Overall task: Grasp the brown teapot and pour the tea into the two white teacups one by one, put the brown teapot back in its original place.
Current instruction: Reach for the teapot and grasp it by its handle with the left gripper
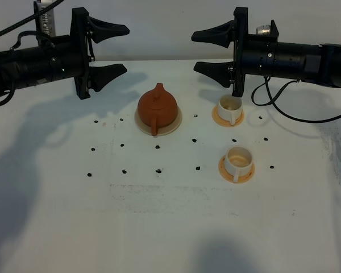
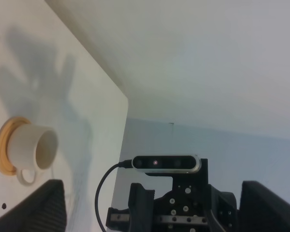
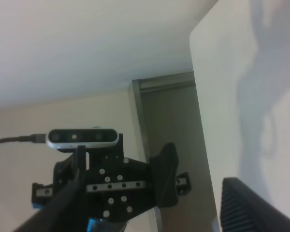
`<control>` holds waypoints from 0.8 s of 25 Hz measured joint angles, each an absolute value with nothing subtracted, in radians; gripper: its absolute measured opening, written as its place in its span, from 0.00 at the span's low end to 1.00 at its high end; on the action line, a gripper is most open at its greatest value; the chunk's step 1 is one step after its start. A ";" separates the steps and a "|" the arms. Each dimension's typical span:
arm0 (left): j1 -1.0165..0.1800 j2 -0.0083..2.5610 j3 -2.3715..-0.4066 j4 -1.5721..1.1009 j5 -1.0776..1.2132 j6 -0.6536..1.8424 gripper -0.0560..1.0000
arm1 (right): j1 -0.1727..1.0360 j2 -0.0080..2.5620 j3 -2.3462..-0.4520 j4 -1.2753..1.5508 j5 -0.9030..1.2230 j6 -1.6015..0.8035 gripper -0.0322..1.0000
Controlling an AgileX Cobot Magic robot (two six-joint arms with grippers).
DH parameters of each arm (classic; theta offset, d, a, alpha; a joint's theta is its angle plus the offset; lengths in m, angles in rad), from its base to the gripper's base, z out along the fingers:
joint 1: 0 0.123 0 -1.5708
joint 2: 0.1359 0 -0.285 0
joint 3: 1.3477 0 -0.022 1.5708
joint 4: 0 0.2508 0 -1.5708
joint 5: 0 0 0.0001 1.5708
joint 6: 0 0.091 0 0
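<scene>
The left gripper [image 1: 125, 48] hangs over the far left of the table [image 1: 57, 216], its jaws spread wide and holding nothing. The right gripper [image 1: 194, 52] faces it from the far right, its jaws likewise apart and empty. Between them and a little nearer, the teapot [image 1: 157, 105] sits on its saucer [image 1: 175, 120] with the lid on, so its contents are hidden. To its right, the far cup [image 1: 229, 108] stands upright on a coaster [image 1: 215, 118]. The near cup [image 1: 237, 158] stands on a second coaster [image 1: 222, 168]. Both cups show pale tan insides, and whether they hold tea cannot be told. Small black marks [image 1: 157, 147] dot the table around them.
</scene>
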State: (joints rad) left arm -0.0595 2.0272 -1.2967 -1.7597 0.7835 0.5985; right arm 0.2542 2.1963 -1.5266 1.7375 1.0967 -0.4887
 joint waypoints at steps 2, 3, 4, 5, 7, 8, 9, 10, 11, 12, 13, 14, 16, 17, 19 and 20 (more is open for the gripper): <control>-0.060 2.027 -1.297 -1.760 0.783 0.598 0.71 | 0.254 2.196 -1.527 1.738 1.096 -0.489 0.57; -0.060 2.027 -1.297 -1.760 0.783 0.598 0.71 | 0.254 2.196 -1.527 1.738 1.096 -0.489 0.57; -0.060 2.027 -1.297 -1.760 0.783 0.597 0.71 | 0.254 2.196 -1.527 1.738 1.096 -0.489 0.58; -0.060 2.027 -1.297 -1.760 0.783 0.596 0.71 | 0.254 2.196 -1.527 1.738 1.096 -0.489 0.58; -0.060 2.027 -1.297 -1.760 0.783 0.595 0.71 | 0.254 2.196 -1.527 1.738 1.096 -0.489 0.58; -0.060 2.027 -1.297 -1.760 0.783 0.596 0.71 | 0.254 2.196 -1.527 1.738 1.096 -0.489 0.58; -0.060 2.027 -1.297 -1.760 0.783 0.596 0.71 | 0.254 2.196 -1.527 1.738 1.096 -0.489 0.58; -0.060 2.027 -1.297 -1.760 0.783 0.596 0.71 | 0.254 2.196 -1.527 1.738 1.096 -0.489 0.58; -0.060 2.027 -1.297 -1.760 0.783 0.597 0.71 | 0.254 2.196 -1.527 1.738 1.096 -0.489 0.58; -0.060 2.027 -1.297 -1.760 0.783 0.597 0.71 | 0.254 2.196 -1.527 1.738 1.096 -0.489 0.58; -0.060 2.027 -1.297 -1.760 0.783 0.598 0.71 | 0.254 2.196 -1.527 1.738 1.093 -0.489 0.58; -0.060 2.027 -1.297 -1.760 0.783 0.602 0.71 | 0.254 2.196 -1.527 1.738 1.092 -0.492 0.58; -0.060 2.027 -1.297 -1.760 0.783 0.632 0.71 | 0.254 2.196 -1.527 1.738 1.090 -0.520 0.58; -0.060 2.027 -1.297 -1.760 0.783 0.652 0.71 | 0.254 2.196 -1.527 1.738 1.088 -0.538 0.58; -0.060 2.027 -1.297 -1.760 0.783 0.712 0.71 | 0.254 2.196 -1.527 1.738 1.087 -0.587 0.58; -0.060 2.027 -1.297 -1.760 0.783 0.737 0.71 | 0.254 2.196 -1.527 1.738 1.085 -0.614 0.58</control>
State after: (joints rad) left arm -0.0595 2.0272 -1.2967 -1.7597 0.7835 0.7367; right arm 0.2542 2.1963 -1.5266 1.7375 1.0850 -0.6141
